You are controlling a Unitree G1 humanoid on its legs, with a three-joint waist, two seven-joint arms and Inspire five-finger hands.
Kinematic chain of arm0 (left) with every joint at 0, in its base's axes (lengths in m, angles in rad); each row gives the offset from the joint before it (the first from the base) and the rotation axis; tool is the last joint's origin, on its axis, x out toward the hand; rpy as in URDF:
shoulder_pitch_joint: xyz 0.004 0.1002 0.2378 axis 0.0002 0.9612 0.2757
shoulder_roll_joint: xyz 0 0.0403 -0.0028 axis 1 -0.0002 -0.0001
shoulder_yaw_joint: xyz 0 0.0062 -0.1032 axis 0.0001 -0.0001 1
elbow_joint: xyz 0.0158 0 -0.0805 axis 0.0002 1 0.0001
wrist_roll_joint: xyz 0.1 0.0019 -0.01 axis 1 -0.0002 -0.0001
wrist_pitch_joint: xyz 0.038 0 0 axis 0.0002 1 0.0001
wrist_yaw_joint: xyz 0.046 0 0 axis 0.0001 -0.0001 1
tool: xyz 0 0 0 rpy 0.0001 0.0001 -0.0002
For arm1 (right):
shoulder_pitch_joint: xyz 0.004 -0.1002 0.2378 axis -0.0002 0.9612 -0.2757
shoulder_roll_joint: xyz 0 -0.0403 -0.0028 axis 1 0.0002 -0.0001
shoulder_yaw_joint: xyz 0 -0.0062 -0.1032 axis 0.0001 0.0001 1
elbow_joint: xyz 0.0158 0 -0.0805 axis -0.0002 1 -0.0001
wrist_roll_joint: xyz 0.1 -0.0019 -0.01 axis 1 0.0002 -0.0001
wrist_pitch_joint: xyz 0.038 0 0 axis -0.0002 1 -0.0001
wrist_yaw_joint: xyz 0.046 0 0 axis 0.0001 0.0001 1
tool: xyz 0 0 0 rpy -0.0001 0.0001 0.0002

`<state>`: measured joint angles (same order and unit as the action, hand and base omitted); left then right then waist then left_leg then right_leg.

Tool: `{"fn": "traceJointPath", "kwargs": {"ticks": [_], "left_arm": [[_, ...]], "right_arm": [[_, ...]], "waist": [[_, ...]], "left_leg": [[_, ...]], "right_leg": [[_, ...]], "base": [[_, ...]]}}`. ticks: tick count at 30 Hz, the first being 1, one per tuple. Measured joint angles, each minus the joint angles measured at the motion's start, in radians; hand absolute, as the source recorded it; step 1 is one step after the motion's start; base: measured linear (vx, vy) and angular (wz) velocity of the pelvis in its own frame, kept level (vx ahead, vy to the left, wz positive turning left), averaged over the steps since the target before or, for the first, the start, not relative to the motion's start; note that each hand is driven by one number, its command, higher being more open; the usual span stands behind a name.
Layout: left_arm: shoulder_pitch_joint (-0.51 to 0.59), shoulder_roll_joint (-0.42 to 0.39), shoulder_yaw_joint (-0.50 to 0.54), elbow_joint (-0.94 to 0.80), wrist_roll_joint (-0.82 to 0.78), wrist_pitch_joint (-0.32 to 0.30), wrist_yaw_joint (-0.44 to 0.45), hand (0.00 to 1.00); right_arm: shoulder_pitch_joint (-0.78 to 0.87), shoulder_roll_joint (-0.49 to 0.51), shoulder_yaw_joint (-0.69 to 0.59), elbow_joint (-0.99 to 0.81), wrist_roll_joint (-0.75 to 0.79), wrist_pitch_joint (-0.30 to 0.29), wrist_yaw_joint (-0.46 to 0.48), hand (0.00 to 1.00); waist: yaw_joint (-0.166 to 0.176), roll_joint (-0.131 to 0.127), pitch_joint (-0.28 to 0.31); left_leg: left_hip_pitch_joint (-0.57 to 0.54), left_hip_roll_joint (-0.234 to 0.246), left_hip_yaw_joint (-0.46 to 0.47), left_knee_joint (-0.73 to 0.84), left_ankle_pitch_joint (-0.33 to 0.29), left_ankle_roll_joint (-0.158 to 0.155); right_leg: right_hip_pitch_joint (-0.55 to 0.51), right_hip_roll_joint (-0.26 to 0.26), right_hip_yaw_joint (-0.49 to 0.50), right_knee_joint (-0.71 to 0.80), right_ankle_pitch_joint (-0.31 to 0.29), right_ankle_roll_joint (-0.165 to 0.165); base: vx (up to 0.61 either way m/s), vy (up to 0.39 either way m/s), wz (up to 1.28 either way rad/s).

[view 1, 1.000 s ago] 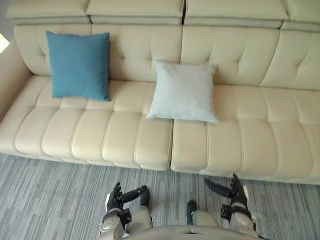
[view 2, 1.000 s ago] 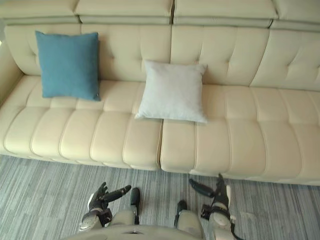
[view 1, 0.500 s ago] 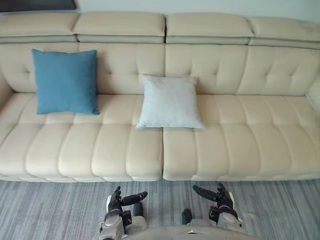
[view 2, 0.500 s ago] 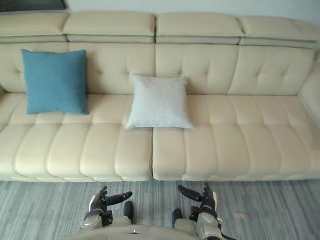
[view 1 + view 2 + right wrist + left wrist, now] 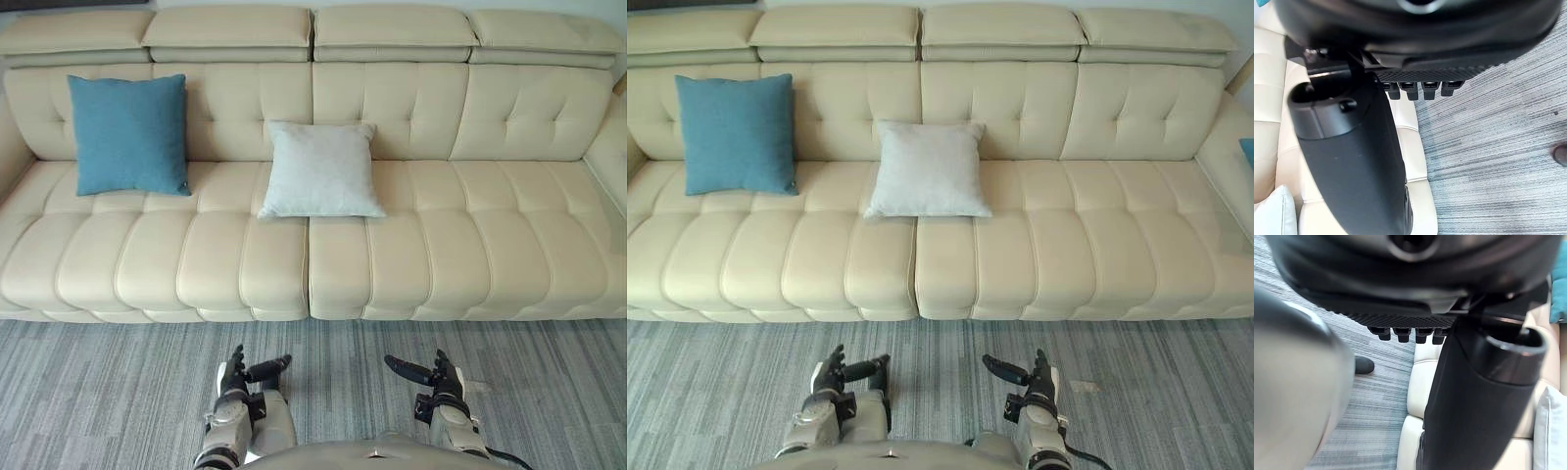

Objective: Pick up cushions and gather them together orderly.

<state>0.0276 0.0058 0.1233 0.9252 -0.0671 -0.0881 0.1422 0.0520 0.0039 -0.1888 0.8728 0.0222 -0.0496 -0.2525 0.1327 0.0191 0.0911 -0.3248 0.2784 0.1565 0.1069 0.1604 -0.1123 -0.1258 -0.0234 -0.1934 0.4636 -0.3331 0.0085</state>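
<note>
Bright, even light over the sofa (image 5: pixel 392 245); soft shadow under the white cushion (image 5: pixel 321 171).

Cream sofa (image 5: pixel 392 255) on grey carpet (image 5: pixel 98 392)

Blue cushion (image 5: pixel 130 134) upright at sofa (image 5: pixel 451 245) back, left; pale grey cushion (image 5: pixel 320 170) mid, leaning back.

sofa (image 5: pixel 392 245): cream, tufted (four headrests) | floor (image 5: pixel 108 392): grey striped carpet | wall: pale
</note>
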Motion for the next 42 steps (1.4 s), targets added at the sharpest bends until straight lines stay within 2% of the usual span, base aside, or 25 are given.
{"fn": "traceJointPath", "kwargs": {"ticks": [1,2,4,6,7,8,10,13,15,17,22,23,24,25,26,27,28,29,32,34,36,37,38,39,42], "left_arm": [[-0.002,0.0,0.001,-0.001,0.0,0.0,0.0,1.0],[-0.011,-0.002,0.002,-0.005,0.0,0.001,0.001,1.0],[-0.01,-0.006,0.001,-0.005,0.0,0.001,0.002,1.0],[-0.016,-0.011,0.003,-0.006,0.001,0.002,0.002,1.0],[-0.016,-0.011,0.005,-0.006,0.001,0.002,0.003,1.0],[-0.016,-0.011,0.01,-0.004,0.002,0.002,0.004,1.0],[-0.01,-0.014,0.015,0.004,0.023,0.003,0.004,1.0],[0.003,-0.002,0.019,0.006,0.04,0.006,0.007,1.0],[0.007,-0.001,0.02,0.007,0.041,0.008,0.007,1.0],[0.008,-0.002,0.02,0.019,0.047,0.01,0.007,1.0],[0.006,-0.001,0.022,0.05,0.079,0.017,0.005,1.0],[0.001,-0.001,0.026,0.059,0.079,0.022,0.005,1.0],[0.001,-0.001,0.026,0.059,0.079,0.022,0.005,1.0],[-0.003,-0.003,0.032,0.06,0.079,0.023,0.005,1.0],[-0.011,-0.004,0.049,0.06,0.079,0.024,0.003,1.0],[-0.012,-0.003,0.049,0.06,0.079,0.025,0.004,1.0],[-0.016,-0.004,0.043,0.06,0.079,0.025,0.004,1.0],[-0.015,-0.007,0.033,0.058,0.079,0.025,0.002,1.0],[-0.003,0.002,0.009,0.06,0.079,0.025,0.001,1.0],[-0.005,0.002,0.007,0.059,0.091,0.025,-0.007,1.0],[-0.015,0.005,0.006,0.045,0.117,0.023,-0.021,1.0],[-0.011,0.004,0.006,0.029,0.118,0.012,-0.021,1.0],[-0.01,0.004,0.006,0.025,0.118,0.008,-0.021,1.0],[-0.008,0.003,0.005,0.012,0.116,0.002,-0.02,1.0],[-0.01,-0.006,0.005,-0.011,0.115,0.001,-0.019,1.0]], "right_arm": [[0.001,-0.001,0.008,0.0,0.0,0.001,-0.001,1.0],[-0.002,-0.002,0.013,-0.002,0.0,0.001,-0.001,1.0],[-0.003,-0.008,0.013,-0.003,0.0,0.002,-0.003,1.0],[-0.007,-0.01,0.012,-0.004,0.0,0.003,-0.006,1.0],[-0.008,-0.009,0.012,-0.004,0.0,0.003,-0.006,1.0],[-0.008,-0.004,0.012,-0.004,-0.001,0.003,-0.006,1.0],[0.0,0.005,0.012,-0.004,-0.001,0.003,-0.003,1.0],[0.02,0.044,0.011,-0.002,-0.001,0.006,0.008,1.0],[0.031,0.049,0.011,-0.003,-0.001,0.006,0.01,1.0],[0.047,0.051,-0.001,-0.002,0.0,0.006,0.011,1.0],[0.046,0.059,-0.048,-0.002,0.014,0.006,0.013,1.0],[0.042,0.059,-0.054,-0.001,0.022,0.006,0.013,1.0],[0.041,0.059,-0.055,0.0,0.022,0.006,0.013,1.0],[0.018,0.059,-0.059,0.014,0.023,0.005,0.013,1.0],[-0.022,0.06,-0.059,0.032,0.023,0.003,0.013,1.0],[-0.032,0.06,-0.06,0.038,0.022,0.003,0.013,1.0],[-0.043,0.059,-0.07,0.047,0.022,0.003,0.013,1.0],[-0.04,0.056,-0.081,0.048,0.021,0.002,0.012,1.0],[-0.024,0.048,-0.086,0.071,0.021,0.002,0.012,1.0],[-0.014,0.042,-0.096,0.084,0.029,0.005,0.013,1.0],[-0.008,0.027,-0.102,0.077,0.06,0.002,0.009,1.0],[-0.005,0.018,-0.102,0.073,0.072,0.0,0.006,1.0],[-0.003,0.018,-0.102,0.071,0.079,0.0,0.003,1.0],[0.004,0.019,-0.101,0.063,0.094,0.0,0.001,1.0],[0.005,0.019,-0.104,0.063,0.102,0.001,0.0,1.0]], "waist": [[-0.002,-0.002,0.001],[-0.006,-0.015,0.011],[-0.005,-0.014,0.009],[-0.008,-0.016,0.011],[-0.009,-0.016,0.011],[-0.01,-0.02,0.014],[-0.016,-0.02,0.015],[-0.037,-0.048,0.0],[-0.042,-0.05,-0.006],[-0.043,-0.047,-0.018],[-0.053,-0.028,-0.023],[-0.057,-0.027,-0.023],[-0.057,-0.027,-0.023],[-0.058,-0.027,-0.024],[-0.058,-0.025,-0.017],[-0.058,-0.028,-0.009],[-0.057,-0.038,-0.004],[-0.058,-0.027,0.006],[-0.062,-0.018,0.015],[-0.062,-0.012,0.025],[-0.073,0.007,0.061],[-0.072,0.009,0.072],[-0.072,0.012,0.072],[-0.071,0.007,0.076],[-0.06,0.006,0.084]], "left_leg": [[-0.002,0.002,0.008,-0.015,-0.031,-0.017],[-0.016,0.002,0.037,0.011,-0.03,-0.016],[-0.023,-0.027,0.019,0.169,-0.044,-0.014],[-0.02,-0.07,-0.039,0.265,-0.182,-0.004],[-0.019,-0.077,-0.058,0.296,-0.215,-0.003],[0.002,-0.092,-0.094,0.356,-0.289,0.001],[0.063,-0.118,-0.128,0.36,-0.37,0.004],[0.107,-0.148,-0.072,0.271,-0.356,0.028],[0.121,-0.157,-0.057,0.248,-0.35,0.034],[0.136,-0.175,-0.035,0.221,-0.35,0.036],[0.163,-0.168,0.055,0.208,-0.334,0.06],[0.174,-0.156,0.09,0.205,-0.334,0.06],[0.175,-0.156,0.091,0.205,-0.334,0.06],[0.179,-0.14,0.12,0.19,-0.334,0.061],[0.185,-0.101,0.199,0.16,-0.326,0.07],[0.191,-0.099,0.221,0.156,-0.324,0.067],[0.22,-0.098,0.276,0.144,-0.322,0.062],[0.254,-0.088,0.317,0.139,-0.322,0.057],[0.302,-0.072,0.322,0.15,-0.331,0.043],[0.276,-0.009,0.288,0.318,-0.348,0.024],[0.18,0.072,0.178,0.633,-0.349,0.041],[0.135,0.073,0.117,0.759,-0.377,0.036],[0.121,0.063,0.102,0.782,-0.388,0.032],[0.088,0.029,0.083,0.791,-0.415,0.024],[0.042,-0.028,0.071,0.661,-0.43,0.036]], "right_leg": [[-0.003,-0.002,-0.013,-0.008,0.01,-0.009],[-0.015,-0.011,-0.029,-0.025,0.032,-0.023],[-0.032,-0.024,-0.044,-0.051,0.065,-0.036],[-0.055,-0.036,-0.051,-0.067,0.096,-0.033],[-0.059,-0.037,-0.05,-0.073,0.106,-0.032],[-0.064,-0.041,-0.038,-0.077,0.122,-0.024],[-0.064,-0.042,-0.008,-0.084,0.143,0.001],[-0.048,-0.064,0.045,-0.165,0.205,0.035],[-0.035,-0.066,0.059,-0.203,0.23,0.041],[-0.024,-0.072,0.09,-0.261,0.272,0.052],[-0.029,-0.051,0.183,-0.331,0.329,0.064],[-0.038,-0.035,0.228,-0.356,0.36,0.061],[-0.038,-0.034,0.228,-0.357,0.361,0.061],[-0.066,-0.015,0.204,-0.374,0.407,0.047],[-0.087,-0.006,0.055,-0.409,0.439,-0.022],[-0.093,-0.017,-0.035,-0.381,0.409,-0.06],[-0.095,-0.062,-0.238,-0.318,0.336,-0.076],[-0.079,-0.099,-0.352,-0.288,0.32,-0.072],[-0.066,-0.059,-0.287,-0.279,0.309,-0.07],[-0.058,-0.02,-0.227,-0.266,0.277,-0.078],[-0.004,0.029,-0.19,-0.267,0.262,-0.099],[0.019,0.047,-0.158,-0.261,0.251,-0.113],[0.025,0.051,-0.143,-0.259,0.248,-0.117],[0.032,0.053,-0.109,-0.259,0.243,-0.125],[0.041,0.058,-0.047,-0.263,0.243,-0.125]], "base": [[-0.19,-0.098,0.5],[-0.16,-0.058,0.42],[-0.13,-0.023,0.27],[-0.09,0.035,0.14],[-0.12,0.092,-0.08],[-0.11,0.138,-0.25],[-0.15,0.203,-0.36],[-0.16,0.194,-0.39],[-0.07,0.152,-0.31],[-0.03,0.124,-0.39],[0.03,0.057,-0.65],[0.06,-0.006,-0.81],[0.06,-0.042,-1.16],[-0.01,-0.13,-1.37],[-0.03,-0.155,-1.56],[-0.03,-0.148,-1.52],[0.03,-0.097,-1.15],[0.07,-0.073,-1.29],[0.07,-0.144,-0.9],[0.04,-0.184,-0.96],[0.04,-0.179,-0.72],[0.06,-0.164,-0.71],[0.08,-0.088,-0.8],[0.09,-0.04,-0.62],[0.09,0.012,-0.76]]}}
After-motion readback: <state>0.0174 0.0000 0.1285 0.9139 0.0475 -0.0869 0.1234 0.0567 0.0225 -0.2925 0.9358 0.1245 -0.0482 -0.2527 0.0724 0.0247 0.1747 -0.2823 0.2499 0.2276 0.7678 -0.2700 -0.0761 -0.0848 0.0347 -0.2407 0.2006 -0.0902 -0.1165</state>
